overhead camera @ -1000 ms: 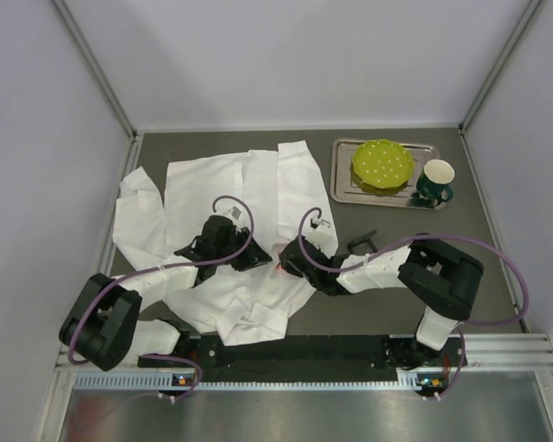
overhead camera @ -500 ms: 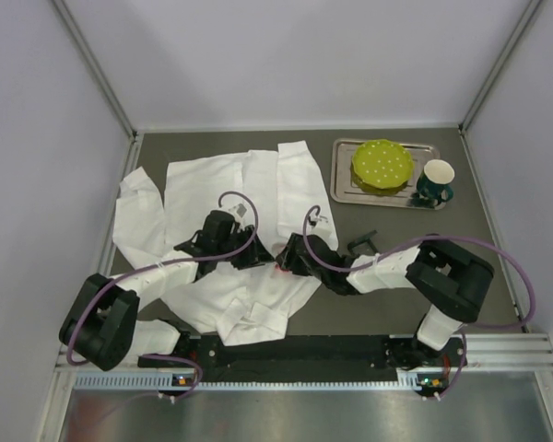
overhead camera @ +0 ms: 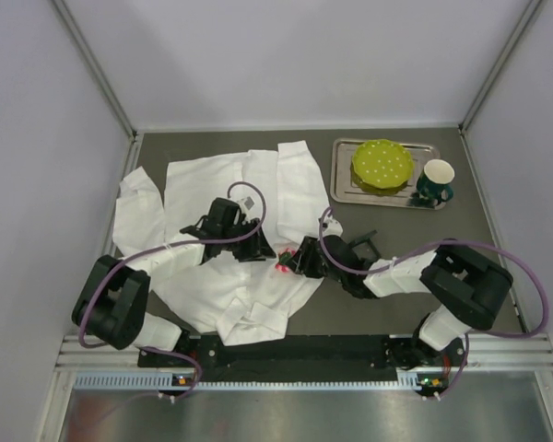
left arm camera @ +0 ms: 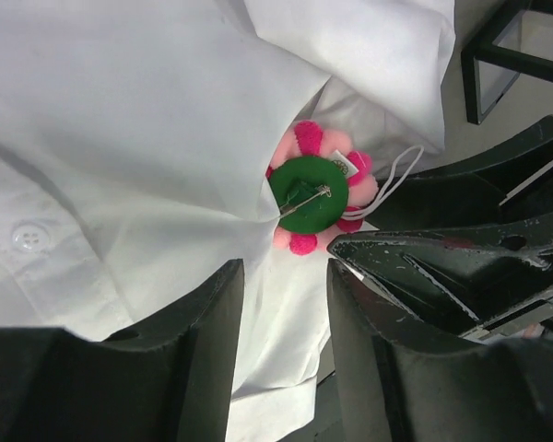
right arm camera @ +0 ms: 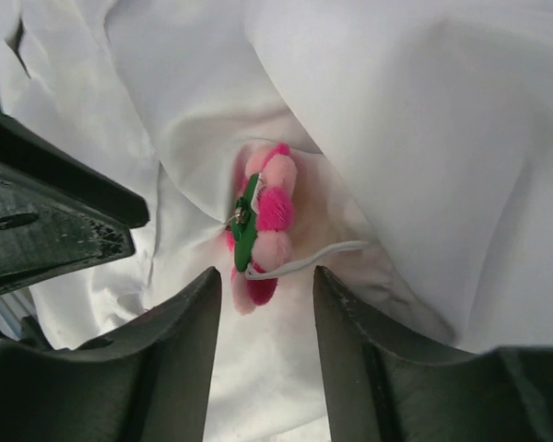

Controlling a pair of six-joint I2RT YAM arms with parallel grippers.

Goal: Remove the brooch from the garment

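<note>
Left claw [left arm camera: 284, 276] and right claw [right arm camera: 264, 281] are shifting rightward, now gaping, released. Brooch [left arm camera: 315, 191] just ahead is seemingly still clinging to shirt [left arm camera: 120, 110]; unpinning is pending.

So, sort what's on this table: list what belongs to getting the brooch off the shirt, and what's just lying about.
Belongs to the job:
- brooch, showing its green back with the pin
- white shirt
- left gripper and right gripper, both open, close by the brooch

Just lying about:
- metal tray
- dotted green plate on the tray
- green mug
- small black frame
</note>
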